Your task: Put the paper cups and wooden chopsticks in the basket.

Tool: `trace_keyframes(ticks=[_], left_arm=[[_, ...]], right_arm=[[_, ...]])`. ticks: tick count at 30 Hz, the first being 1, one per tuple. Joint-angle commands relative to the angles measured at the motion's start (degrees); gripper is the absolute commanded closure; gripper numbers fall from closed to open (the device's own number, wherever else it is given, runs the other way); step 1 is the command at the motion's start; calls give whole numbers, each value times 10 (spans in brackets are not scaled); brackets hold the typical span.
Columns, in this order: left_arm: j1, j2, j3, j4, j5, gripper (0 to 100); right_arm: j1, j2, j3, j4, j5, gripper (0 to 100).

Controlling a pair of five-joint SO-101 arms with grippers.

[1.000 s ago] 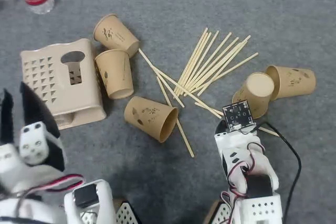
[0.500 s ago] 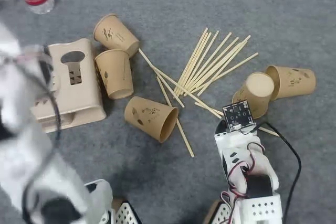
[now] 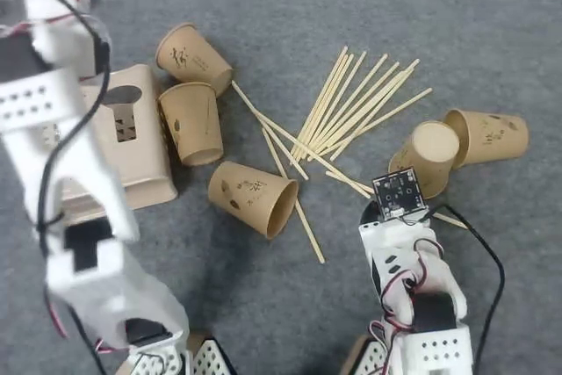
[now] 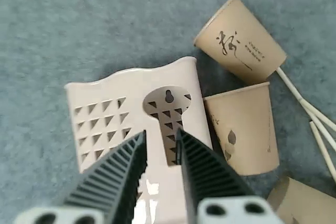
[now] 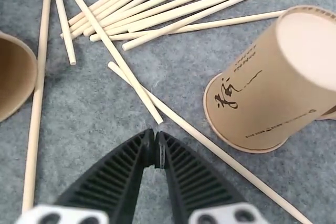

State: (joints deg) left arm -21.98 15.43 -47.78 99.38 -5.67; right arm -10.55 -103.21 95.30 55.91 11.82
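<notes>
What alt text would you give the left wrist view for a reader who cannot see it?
The left gripper, fingers slightly apart, hangs over a beige basket lying on grey carpet with a perforated wall facing up. Two paper cups lie on their sides beside the basket, with chopstick ends past them.

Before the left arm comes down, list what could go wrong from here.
1. The basket lies flat with its holed panel up, under the slightly open left hand. No opening faces up, so cups dropped from above would likely roll off.
2. The chopsticks cross and overlap, so pulling one may drag others.
3. The cup lying beside the basket could roll if the basket gets nudged.
</notes>
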Motion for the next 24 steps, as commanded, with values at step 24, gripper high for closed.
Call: trace_keyframes(ticks=[24], left_arm=[[17, 405, -244, -11, -5, 831]], right_arm=[[-2, -7, 11, 3, 1, 989]])
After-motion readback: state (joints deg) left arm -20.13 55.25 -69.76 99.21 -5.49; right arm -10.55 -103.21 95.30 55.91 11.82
